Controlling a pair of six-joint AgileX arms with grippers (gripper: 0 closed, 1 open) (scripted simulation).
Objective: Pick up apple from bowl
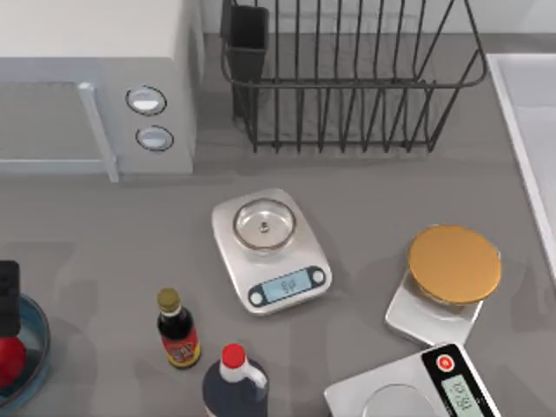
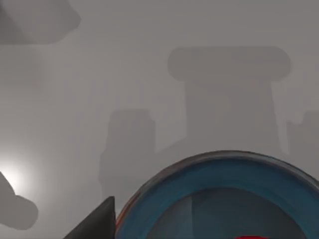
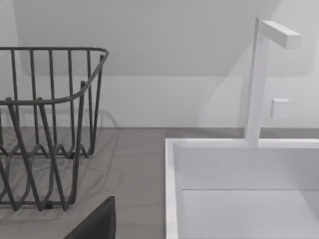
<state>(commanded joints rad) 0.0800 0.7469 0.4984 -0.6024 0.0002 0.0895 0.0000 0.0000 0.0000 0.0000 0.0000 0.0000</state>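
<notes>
The red apple [image 1: 9,360] lies in the blue glass bowl [image 1: 36,352] at the table's left front edge, cut off by the top view's border. My left gripper [image 1: 7,300] hangs right above the bowl's far side, close to the apple, open and holding nothing. In the left wrist view the bowl's rim [image 2: 224,162] curves across below the camera, a sliver of the apple [image 2: 249,237] shows at the border, and one dark finger [image 2: 94,225] stands outside the rim. My right arm is parked by the sink, one finger [image 3: 94,224] showing, open and empty.
A small soy bottle [image 1: 177,330] and a dark bottle with a red cap [image 1: 234,378] stand right of the bowl. A silver scale [image 1: 271,250] sits mid-table, a gold-topped scale [image 1: 453,265] and another scale [image 1: 417,391] at right. Microwave [image 1: 95,78], wire rack [image 1: 347,74], sink [image 3: 249,189].
</notes>
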